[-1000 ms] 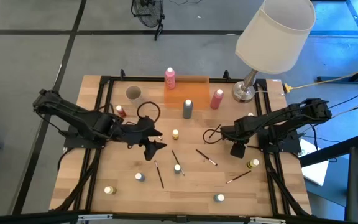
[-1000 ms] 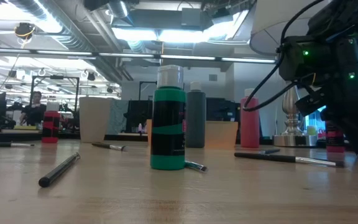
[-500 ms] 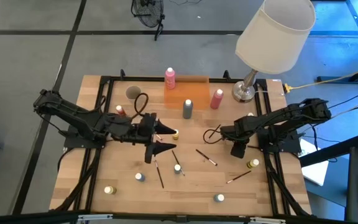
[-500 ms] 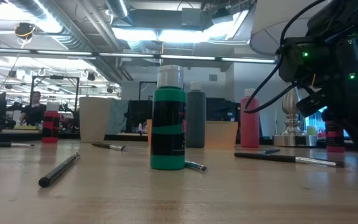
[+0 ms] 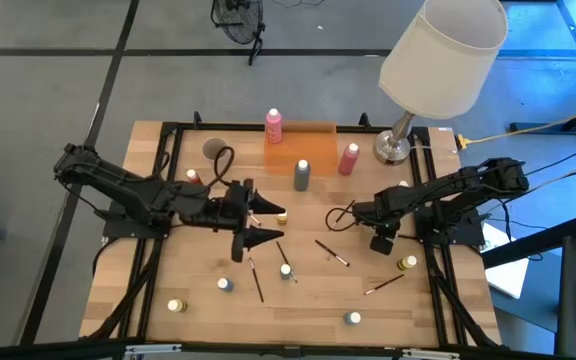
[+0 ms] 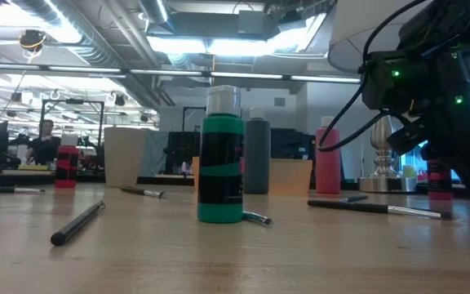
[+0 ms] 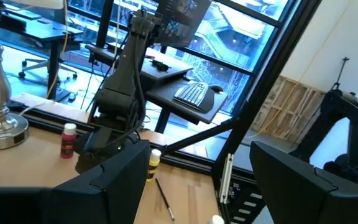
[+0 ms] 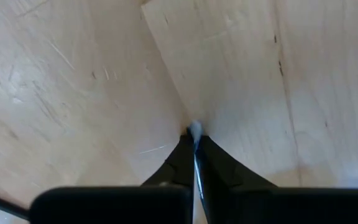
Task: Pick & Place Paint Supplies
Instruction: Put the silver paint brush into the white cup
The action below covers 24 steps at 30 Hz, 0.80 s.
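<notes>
Two grippers: left [image 5: 264,226] fingers wide by small pot [image 5: 282,215]; right [image 8: 194,138] pinches brush [image 8: 197,163] w/ thin grip, may slip

The counter [image 5: 308,290] is pale wood with a matt, lightly scratched grain, framed by black metal rails [image 5: 168,180]. The lamp [image 5: 444,52] has a matt cloth-like shade on a polished metal base [image 5: 393,148]. The flat tray [image 5: 298,150] looks like translucent orange plastic. The green bottle [image 6: 220,167] is glossy plastic with a white cap. The right tool [image 8: 194,155] has matt black fingers.
</notes>
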### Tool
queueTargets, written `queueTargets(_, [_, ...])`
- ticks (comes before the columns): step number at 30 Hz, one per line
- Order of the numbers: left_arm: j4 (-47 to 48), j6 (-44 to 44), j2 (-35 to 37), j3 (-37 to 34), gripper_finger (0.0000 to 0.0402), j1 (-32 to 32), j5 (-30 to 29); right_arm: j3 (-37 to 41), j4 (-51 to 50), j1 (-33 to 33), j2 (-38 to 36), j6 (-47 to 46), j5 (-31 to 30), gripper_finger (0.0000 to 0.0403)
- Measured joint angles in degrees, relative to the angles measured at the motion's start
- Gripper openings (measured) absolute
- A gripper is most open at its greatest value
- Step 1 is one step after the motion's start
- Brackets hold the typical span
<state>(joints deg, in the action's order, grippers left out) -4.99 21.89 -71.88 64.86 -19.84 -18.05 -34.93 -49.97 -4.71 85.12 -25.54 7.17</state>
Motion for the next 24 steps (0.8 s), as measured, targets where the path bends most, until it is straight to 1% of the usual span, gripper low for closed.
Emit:
queueTargets(6, [0.0,1.2,0.0,0.0,0.0274,-0.7,0.2,-1.8,-1.8,0.0,0.8,-0.8,-0.4,0.0006])
queueTargets(13, [0.1,1.4,0.0,0.0,0.0274,-0.7,0.0,-7.8,-5.9,-0.3,1.1,-1.1,-0.1,0.0])
queueTargets(14, [0.1,1.4,0.0,0.0,0.0274,-0.7,0.0,-8.9,-7.2,-0.3,1.1,-1.3,1.2,0.0001])
queueTargets(16, [0.5,1.4,0.0,0.0,0.0274,-0.7,0.0,-11.1,-9.9,-0.4,1.1,-1.1,1.9,0.0001])
queueTargets(20, [0.5,1.2,0.0,0.0,0.0274,-0.7,0.0,-16.7,-15.5,-0.6,0.4,0.4,2.0,0.0002])
queueTargets(24, [0.5,0.5,0.0,0.0,0.0274,-0.7,-0.5,-24.2,-22.6,-1.2,0.4,2.3,2.1,0.0002])
